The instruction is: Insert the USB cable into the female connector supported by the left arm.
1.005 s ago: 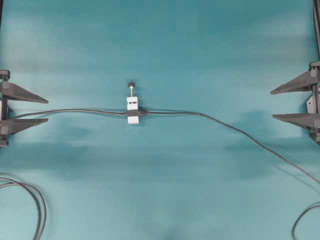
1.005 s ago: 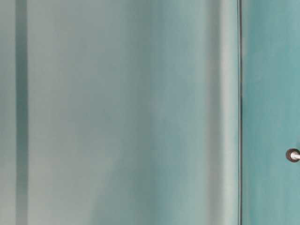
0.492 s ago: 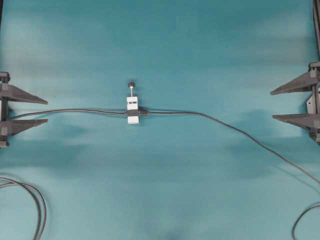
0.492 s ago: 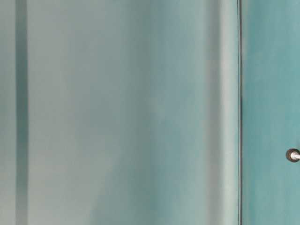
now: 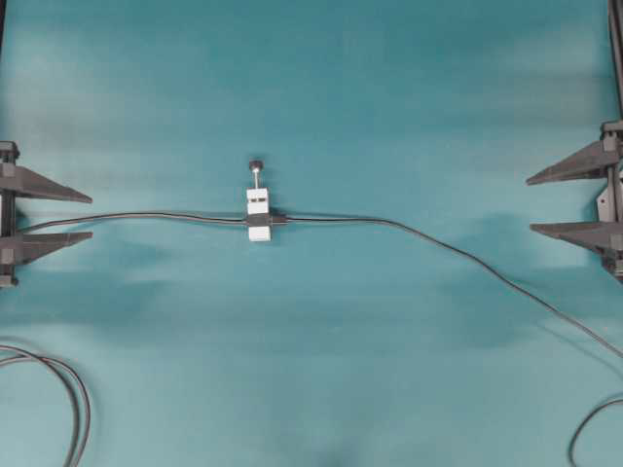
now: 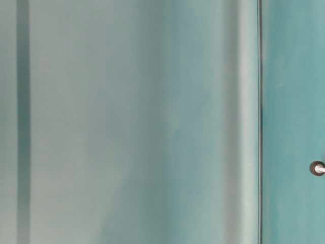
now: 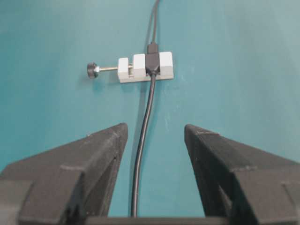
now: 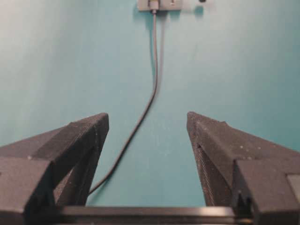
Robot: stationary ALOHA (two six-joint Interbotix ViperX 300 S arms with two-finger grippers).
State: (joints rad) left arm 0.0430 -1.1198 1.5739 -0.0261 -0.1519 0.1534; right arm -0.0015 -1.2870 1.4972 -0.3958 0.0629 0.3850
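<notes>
Fingers point(image 5: 54, 185) spread wide; white female connector point(image 5: 258, 214) w/ black band.

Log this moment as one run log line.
left claw: open, empty | right claw: open, empty | white block connector: on teal table, untouched | thin dark USB cable: lying on both sides of block

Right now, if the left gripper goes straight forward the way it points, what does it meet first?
Probably the white connector block. The left gripper is open, a thin cable runs below its fingers toward the block.
</notes>
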